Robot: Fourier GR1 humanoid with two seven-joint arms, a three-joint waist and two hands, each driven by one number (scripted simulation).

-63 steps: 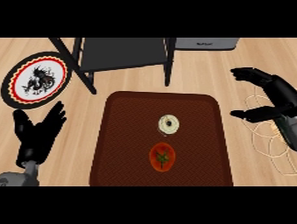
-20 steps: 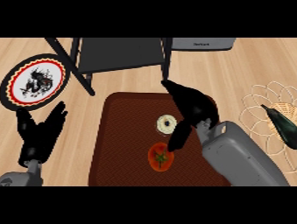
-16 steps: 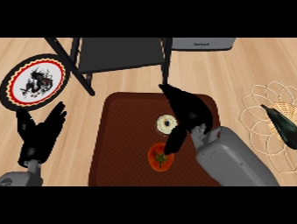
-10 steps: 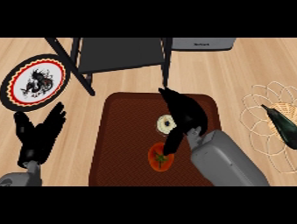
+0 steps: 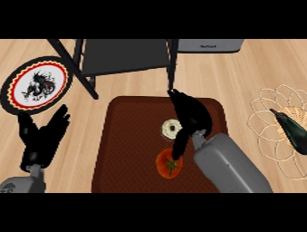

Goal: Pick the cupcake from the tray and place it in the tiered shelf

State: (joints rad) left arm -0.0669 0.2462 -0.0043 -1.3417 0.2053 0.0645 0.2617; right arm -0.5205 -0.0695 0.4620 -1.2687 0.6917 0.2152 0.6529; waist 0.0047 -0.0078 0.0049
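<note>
- The small pale round cupcake [image 5: 170,128] sits near the middle of the dark brown rectangular tray [image 5: 126,149], just above a red tomato with a green stalk [image 5: 170,165]. So the thing to grab hasn't left the tray yet.
- The right hand [image 5: 190,115] is hanging right over the cupcake, covering its right edge. Fingers are stretched forward toward the shelf and the thumb points down toward the tomato. Looks to me like it's set up for a top-down grab, but I can't tell if it's actually got hold of anything.
- The left hand [image 5: 43,140] is parked at the lower left on the wooden counter, fingers straight and spread, holding nothing. Just resting.
- The dark grey metal tiered shelf [image 5: 123,55] stands right behind the tray, so it'd be a short lift forward.
- Off to the sides: a round plate with a red and black pattern [image 5: 35,84] on the left, a dark aubergine [image 5: 293,131] on a woven wicker mat [image 5: 269,118] on the right.
- There's a grey box [image 5: 209,44] at the top edge with some small writing, too tiny to read.
</note>
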